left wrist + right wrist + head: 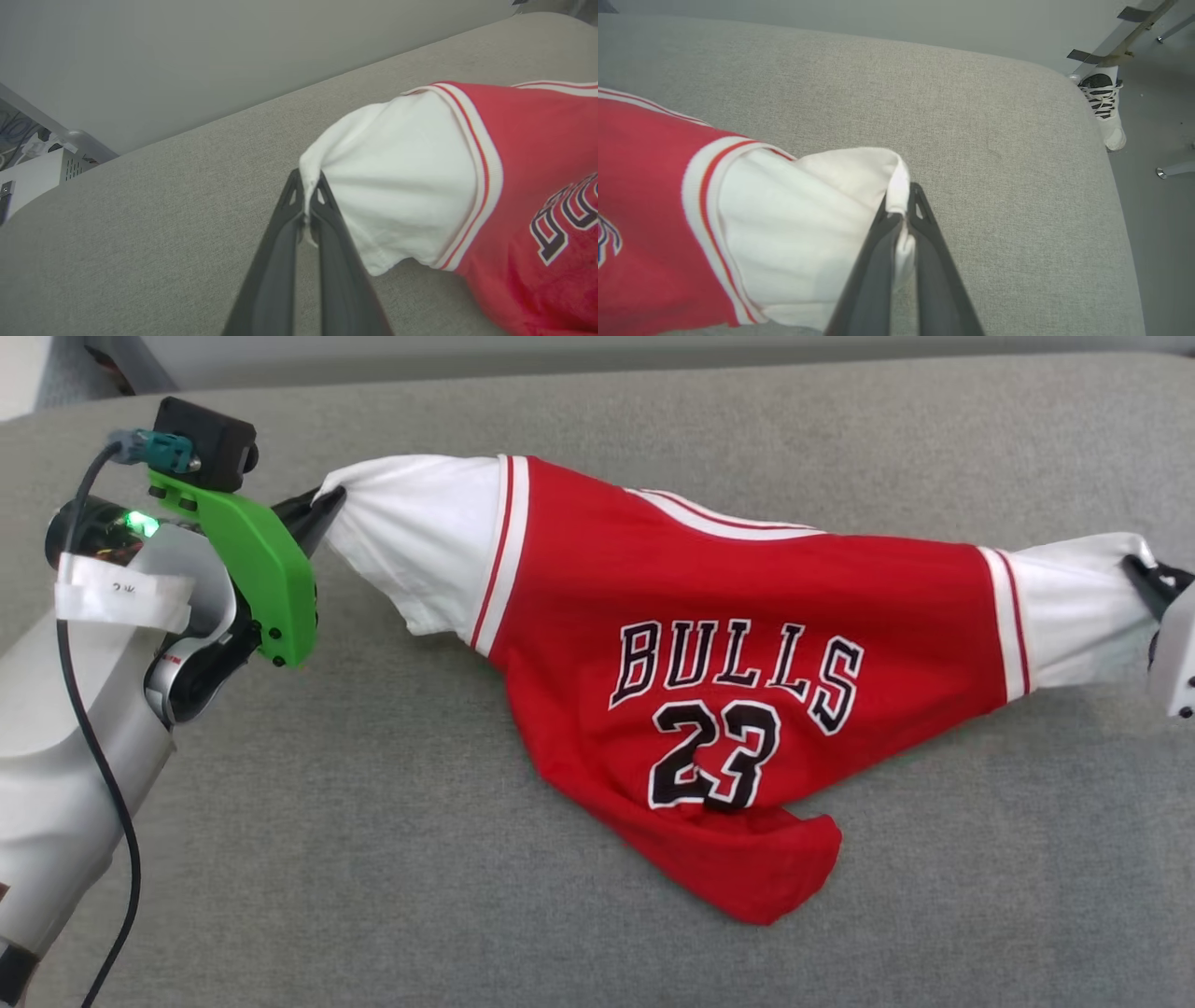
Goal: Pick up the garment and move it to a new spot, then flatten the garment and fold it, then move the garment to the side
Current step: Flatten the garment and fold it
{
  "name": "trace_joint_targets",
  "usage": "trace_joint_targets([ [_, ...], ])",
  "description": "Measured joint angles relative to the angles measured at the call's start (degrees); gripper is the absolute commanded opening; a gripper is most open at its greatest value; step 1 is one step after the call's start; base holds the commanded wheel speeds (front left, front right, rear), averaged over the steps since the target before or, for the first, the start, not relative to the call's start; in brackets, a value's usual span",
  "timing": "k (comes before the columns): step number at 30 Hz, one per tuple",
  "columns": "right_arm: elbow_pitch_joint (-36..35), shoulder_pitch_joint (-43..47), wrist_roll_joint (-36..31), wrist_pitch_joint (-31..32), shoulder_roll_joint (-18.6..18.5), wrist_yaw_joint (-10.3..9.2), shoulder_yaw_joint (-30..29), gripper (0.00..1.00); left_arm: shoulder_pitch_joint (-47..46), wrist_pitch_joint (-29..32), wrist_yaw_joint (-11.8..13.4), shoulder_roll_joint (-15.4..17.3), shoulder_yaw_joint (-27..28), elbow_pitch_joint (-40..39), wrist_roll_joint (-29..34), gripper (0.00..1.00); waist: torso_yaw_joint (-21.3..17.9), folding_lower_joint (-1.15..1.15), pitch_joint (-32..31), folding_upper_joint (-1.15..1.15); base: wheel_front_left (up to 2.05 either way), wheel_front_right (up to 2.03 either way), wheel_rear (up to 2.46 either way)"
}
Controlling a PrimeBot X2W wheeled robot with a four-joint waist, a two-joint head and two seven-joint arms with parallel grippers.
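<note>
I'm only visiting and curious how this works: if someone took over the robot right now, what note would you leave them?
Left gripper: shut on the tip of a white sleeve.
Right gripper: shut on the tip of the other sleeve.
Shirt: stretched between them, print up, crumpled hem seemingly on the grey pad.
Done: shirt grasped.
To do: lay it flat, fold it, move it aside.
</note>
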Motion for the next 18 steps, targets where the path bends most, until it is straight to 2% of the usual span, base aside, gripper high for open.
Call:
trace_joint_targets([
  [5,-1.8,0.0,0.5,-1.5,-1.4,0.0,-1.4,0.0,1.3,-3.4,2.1,1.2,1.4,-4.5,0.3,0.0,1.0,0.0,-3.2,0.0,0.0,0.0,0.0],
  [8,-3.3,0.0,0.5,-2.4,-1.9,0.0,-2.3,0.0,2.5,-5.1,4.3,2.7,2.5,-8.3,0.5,0.0,1.5,0.0,-5.1,0.0,0.0,0.0,0.0],
  [18,-10.2,0.7,0.8,-2.4,-2.0,0.0,-6.5,0.0,9.0,-9.3,12.2,9.9,6.7,-22.6,0.6,0.0,2.4,0.0,-10.9,0.0,0.0,0.0,0.0],
])
